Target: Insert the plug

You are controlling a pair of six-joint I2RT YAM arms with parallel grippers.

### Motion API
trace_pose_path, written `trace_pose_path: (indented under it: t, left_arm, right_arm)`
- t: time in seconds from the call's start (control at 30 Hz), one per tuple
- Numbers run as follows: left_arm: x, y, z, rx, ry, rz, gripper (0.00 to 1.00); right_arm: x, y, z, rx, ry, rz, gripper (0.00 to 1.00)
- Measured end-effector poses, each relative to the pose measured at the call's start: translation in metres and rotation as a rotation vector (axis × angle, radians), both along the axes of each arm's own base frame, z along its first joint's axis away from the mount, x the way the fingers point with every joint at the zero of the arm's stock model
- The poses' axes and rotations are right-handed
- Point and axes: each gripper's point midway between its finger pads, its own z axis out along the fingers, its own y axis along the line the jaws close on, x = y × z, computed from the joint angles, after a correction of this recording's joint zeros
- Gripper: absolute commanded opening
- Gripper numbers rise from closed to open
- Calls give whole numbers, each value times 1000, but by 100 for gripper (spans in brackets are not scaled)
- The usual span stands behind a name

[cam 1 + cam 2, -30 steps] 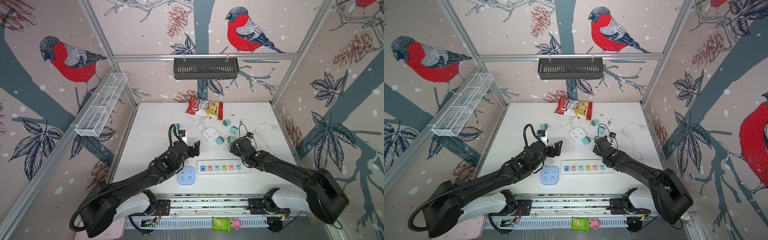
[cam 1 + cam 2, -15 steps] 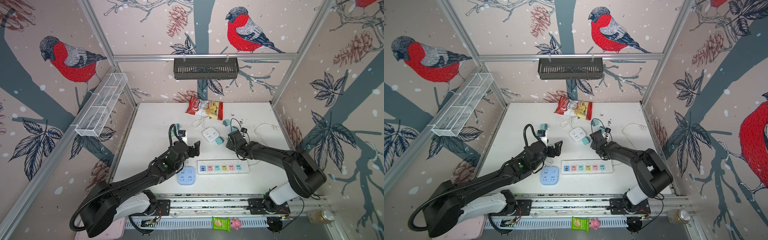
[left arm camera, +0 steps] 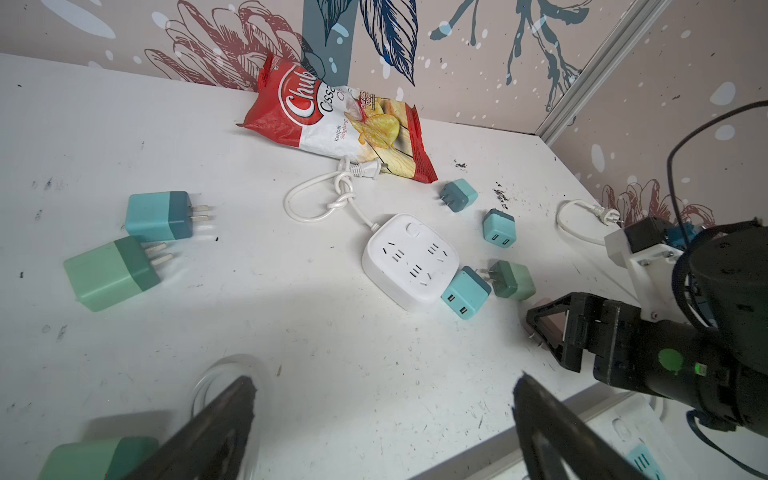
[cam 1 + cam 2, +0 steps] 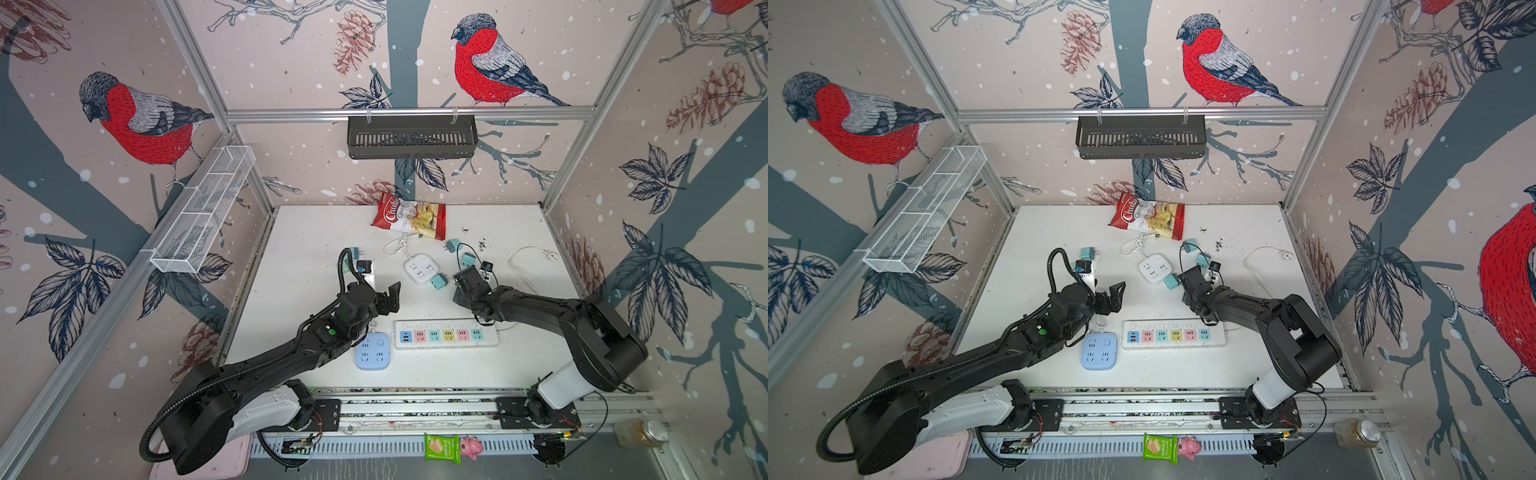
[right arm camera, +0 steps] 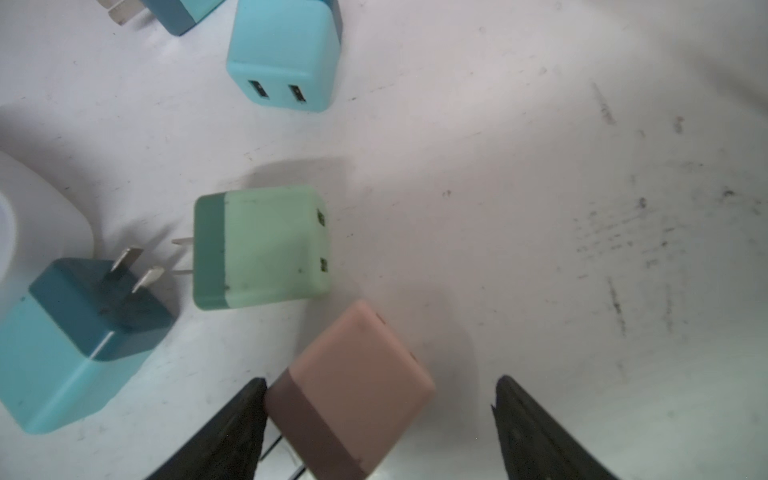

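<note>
**A:** Left gripper [image 3: 382, 411], state?

**B:** Jaws spread wide with nothing between them, and only bare table [image 3: 332, 365] below. In both top views it hangs behind the blue socket block [image 4: 372, 352].

**A:** Right gripper [image 5: 380, 384]?

**B:** Jaws apart, a little less wide. The pink plug [image 5: 357, 374] lies between them. Its dark end touches one finger [image 5: 245, 415], and there is a clear gap to the other (so not clamped, going by the wrist view).

**A:** Where is it relative to the power strip [image 4: 446, 334]?

**B:** The plug and gripper are behind the strip, near it but not touching. None of the strip's coloured sockets has anything in it.

**A:** Anything obscured?

**B:** In both top views the gripper covers the pink plug completely. In the right wrist view its prongs run off the frame edge. The green plug [image 5: 262, 245] lies just beside it, and I cannot tell whether they touch. The left wrist view shows only a corner of the strip.
</note>
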Motion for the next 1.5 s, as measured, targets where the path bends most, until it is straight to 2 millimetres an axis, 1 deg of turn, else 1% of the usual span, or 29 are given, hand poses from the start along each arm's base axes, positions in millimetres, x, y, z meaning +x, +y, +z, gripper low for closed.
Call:
trace_pose_path:
  t: [0.13, 0.23, 0.4, 0.6, 0.73, 0.87, 1.23, 1.5]
  left_arm:
    - [0, 0, 0, 0, 0, 0, 96]
    - [0, -1, 0, -1, 1, -3, 96]
    - [0, -1, 0, -1, 1, -3, 96]
    - [0, -1, 0, 0, 1, -4, 96]
    - [0, -1, 0, 0, 1, -4, 96]
    - [0, -1, 0, 0, 1, -4, 96]
    - [0, -1, 0, 0, 1, -4, 96]
    - [0, -1, 0, 0, 2, -4, 96]
  right_arm:
    - [-10, -7, -2, -7, 7, -2, 86]
    - [-15, -11, -5, -13, 18, -4, 85]
    - [-17, -9, -5, -14, 21, 2, 82]
    - [-7, -3, -5, -14, 21, 6, 79]
    - [0, 1, -11, -26, 37, 6, 70]
    - [4, 4, -14, -33, 45, 9, 65]
    - [15, 2, -15, -38, 16, -12, 63]
    - [17, 2, -15, -37, 6, -13, 48]
